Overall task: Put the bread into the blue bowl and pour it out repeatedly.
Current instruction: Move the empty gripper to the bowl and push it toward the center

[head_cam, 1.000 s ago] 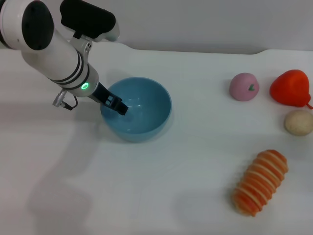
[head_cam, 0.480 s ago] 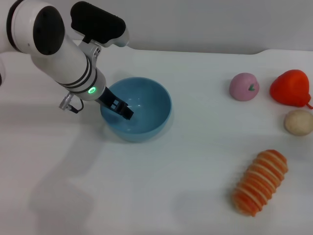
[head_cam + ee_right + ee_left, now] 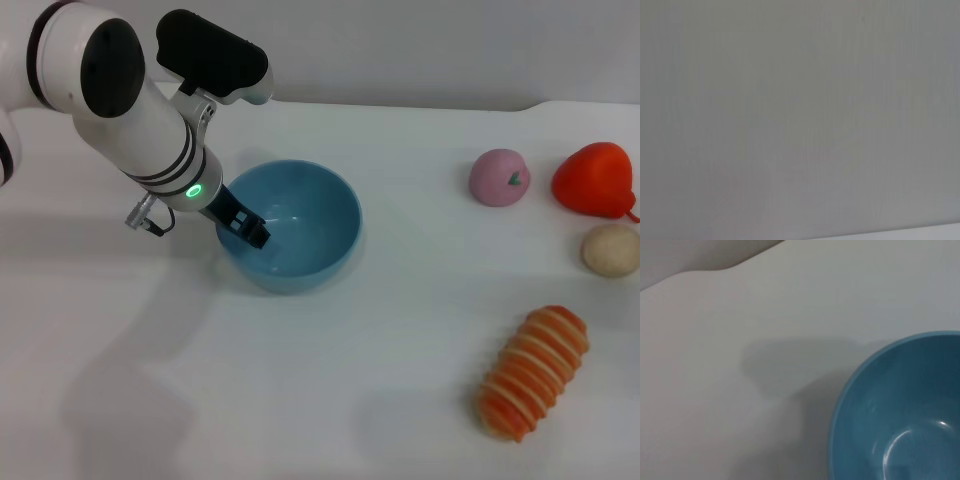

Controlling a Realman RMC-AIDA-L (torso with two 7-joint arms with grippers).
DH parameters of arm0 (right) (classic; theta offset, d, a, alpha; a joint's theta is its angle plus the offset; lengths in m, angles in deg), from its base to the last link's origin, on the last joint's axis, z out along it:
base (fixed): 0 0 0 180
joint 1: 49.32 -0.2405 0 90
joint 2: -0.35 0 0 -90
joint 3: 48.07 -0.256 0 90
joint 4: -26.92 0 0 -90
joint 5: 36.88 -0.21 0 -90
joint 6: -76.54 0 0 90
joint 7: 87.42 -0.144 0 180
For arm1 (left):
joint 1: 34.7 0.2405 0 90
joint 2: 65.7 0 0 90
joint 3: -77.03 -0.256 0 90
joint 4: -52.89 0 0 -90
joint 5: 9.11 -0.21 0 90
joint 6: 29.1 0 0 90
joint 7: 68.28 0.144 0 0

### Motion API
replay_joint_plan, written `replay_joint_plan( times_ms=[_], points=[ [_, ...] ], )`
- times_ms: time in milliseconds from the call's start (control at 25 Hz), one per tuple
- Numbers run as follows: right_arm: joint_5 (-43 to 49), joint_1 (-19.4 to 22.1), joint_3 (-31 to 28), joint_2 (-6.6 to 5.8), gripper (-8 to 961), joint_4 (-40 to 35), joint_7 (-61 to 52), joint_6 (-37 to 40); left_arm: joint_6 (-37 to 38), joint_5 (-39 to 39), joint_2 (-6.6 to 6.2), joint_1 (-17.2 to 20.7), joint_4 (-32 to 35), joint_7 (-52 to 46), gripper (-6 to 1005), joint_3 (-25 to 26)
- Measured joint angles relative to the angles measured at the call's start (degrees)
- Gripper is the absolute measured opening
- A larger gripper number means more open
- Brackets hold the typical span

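The blue bowl (image 3: 305, 215) stands empty on the white table, left of centre in the head view. My left gripper (image 3: 248, 229) reaches down from the left and is open at the bowl's left rim, one dark finger inside the wall. In the left wrist view the bowl (image 3: 900, 410) shows its empty inside, with none of my fingers in sight. The bread (image 3: 532, 372), an orange-tan loaf with pale ridges, lies far off at the front right. My right gripper is out of view; its wrist view shows only a blank grey surface.
At the back right sit a pink round fruit (image 3: 499, 177), a red fruit (image 3: 595, 179) and a small beige ball (image 3: 611, 249). The table's back edge (image 3: 400, 103) meets a grey wall.
My left arm has swung to the right, and the blue bowl has shifted a little to the right with it. The bread and fruits have not moved.
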Motion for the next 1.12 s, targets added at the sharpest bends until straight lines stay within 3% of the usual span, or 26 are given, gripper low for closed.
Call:
replay_joint_plan(
  times_ms=[440,880,960,1120],
  points=[
    [0.0,0.1,0.0,0.01,520,0.0,0.0,0.0,-0.1,0.2,-0.06,0.0,-0.3,-0.2,302,0.0],
    [0.2,0.1,0.0,0.01,520,0.0,0.0,0.0,0.2,0.3,-0.19,-0.1,-0.7,-5.3,109,0.2],
    [0.2,0.1,0.1,0.01,520,0.0,0.0,0.0,0.2,0.3,-0.28,0.2,-1.5,-6.2,20,0.6],
    [0.2,0.1,0.3,0.05,521,0.0,-0.1,0.0,0.3,1.8,-0.3,2.0,-5.4,-6.6,7,1.0]
  ],
)
